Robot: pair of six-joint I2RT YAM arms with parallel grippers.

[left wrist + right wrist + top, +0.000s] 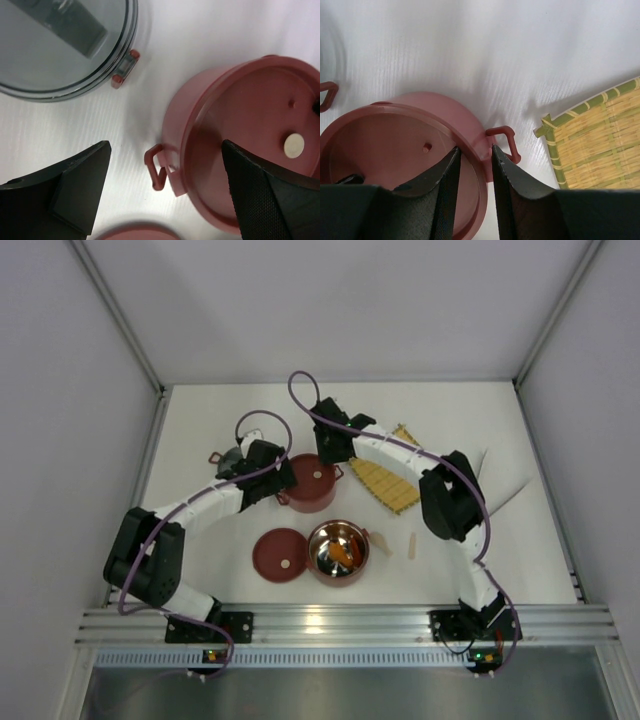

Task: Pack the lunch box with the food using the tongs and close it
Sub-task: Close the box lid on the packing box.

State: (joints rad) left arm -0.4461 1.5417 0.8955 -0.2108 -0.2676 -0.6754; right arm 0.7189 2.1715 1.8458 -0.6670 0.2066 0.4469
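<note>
One lunch box tier (311,483) stands mid-table, maroon, with a pale-dotted lid (294,145) recessed in its top. My right gripper (475,149) is shut on its rim (470,145) beside a side handle (506,141), one finger inside and one outside; it shows from above too (333,460). My left gripper (165,150) is open, its fingers spanning the opposite handle (159,169) and rim without touching. A second tier (338,552), steel-lined and uncovered, holds orange food (345,556). A loose maroon lid (281,555) lies beside it. The tongs (512,497) show faintly as a pale V on the right.
The yellow woven mat (385,480) lies just right of the gripped tier, its corner (600,145) near my right fingers. A dark round container with a red clip (65,45) sits behind my left gripper. A short beige stick (411,545) lies right of the steel bowl.
</note>
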